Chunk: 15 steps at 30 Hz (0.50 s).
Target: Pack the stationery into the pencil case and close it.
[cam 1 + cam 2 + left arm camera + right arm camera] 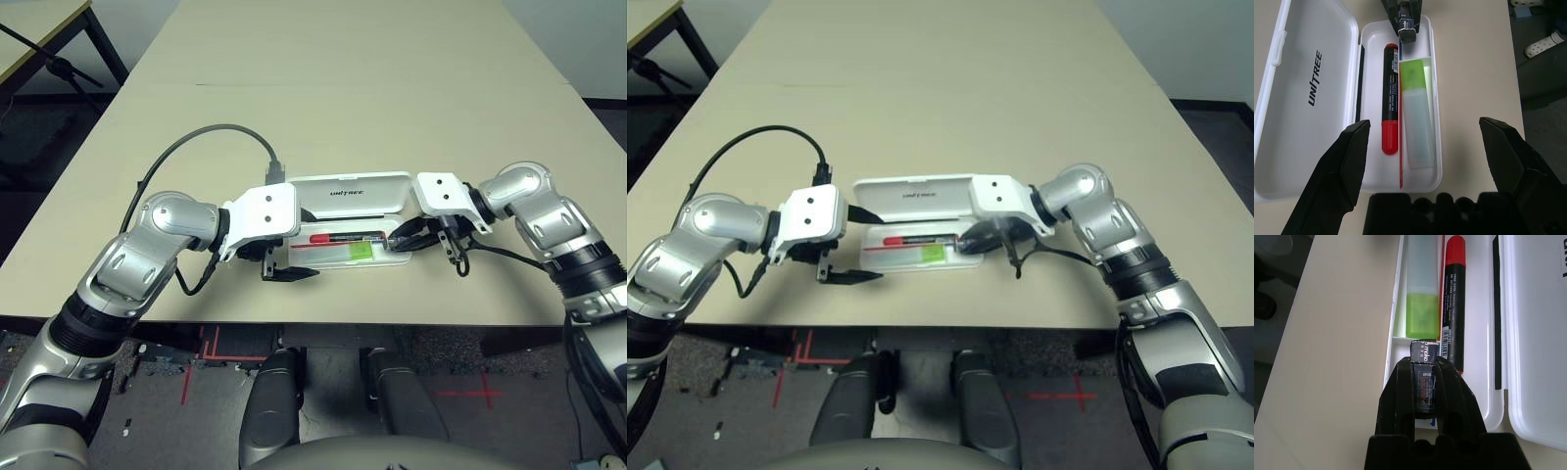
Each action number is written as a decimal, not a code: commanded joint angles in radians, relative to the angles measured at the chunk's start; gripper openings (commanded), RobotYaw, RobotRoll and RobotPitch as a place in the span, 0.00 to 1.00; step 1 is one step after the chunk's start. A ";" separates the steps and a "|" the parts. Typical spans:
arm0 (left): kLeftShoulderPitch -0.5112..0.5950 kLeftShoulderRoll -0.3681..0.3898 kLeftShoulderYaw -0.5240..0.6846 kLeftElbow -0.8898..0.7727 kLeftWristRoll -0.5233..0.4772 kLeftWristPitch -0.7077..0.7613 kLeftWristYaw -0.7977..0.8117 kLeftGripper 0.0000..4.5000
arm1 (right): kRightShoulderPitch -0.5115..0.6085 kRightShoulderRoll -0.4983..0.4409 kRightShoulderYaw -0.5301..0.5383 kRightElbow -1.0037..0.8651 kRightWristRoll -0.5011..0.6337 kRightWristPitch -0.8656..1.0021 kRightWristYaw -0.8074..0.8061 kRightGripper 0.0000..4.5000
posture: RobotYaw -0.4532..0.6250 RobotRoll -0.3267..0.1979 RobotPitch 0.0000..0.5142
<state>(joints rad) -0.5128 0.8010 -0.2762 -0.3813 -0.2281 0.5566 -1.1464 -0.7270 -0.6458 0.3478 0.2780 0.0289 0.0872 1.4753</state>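
Nearest the table's front edge, the left gripper (291,273) was seen at the left end of the pencil case (323,257), its black fingers (1347,166) spread wide apart and touching nothing. Bare table (323,88) lay open beyond the case and to either side of it, while only a narrow strip separated the case from the front edge. The case stood open, its tray toward the robot and its lettered lid (351,194) folded back flat behind the tray. Inside the tray, a red marker (1390,98) was lying lengthwise beside the hinge, and a flat white stick with a green end (1415,112) was lying parallel to it on the side away from the lid. At the tray's right end, the right gripper (1422,357) was reaching in, its fingers clamped together on a small dark labelled block (1423,363), which was held just past the stick's green end and beside the marker's black end.
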 commanded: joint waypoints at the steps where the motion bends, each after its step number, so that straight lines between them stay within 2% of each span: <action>1: 0.000 0.009 -0.009 -0.022 0.009 0.007 0.007 1.00 | -0.005 0.012 0.018 0.015 -0.016 -0.022 -0.006 0.07 | 0.52 0.62 0.29; 9: 0.000 0.012 -0.008 -0.024 0.008 0.008 0.006 1.00 | 0.003 0.027 0.016 0.024 -0.020 -0.049 0.003 0.07 | 0.52 0.62 0.28; 15: 0.000 0.013 -0.009 -0.023 0.007 0.007 0.004 1.00 | 0.002 0.016 -0.005 0.020 -0.002 -0.043 0.016 0.55 | 0.52 0.62 0.29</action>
<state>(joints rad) -0.5128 0.8032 -0.2762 -0.3821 -0.2281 0.5582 -1.1437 -0.7270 -0.6198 0.3484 0.3041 0.0125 0.0456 1.4818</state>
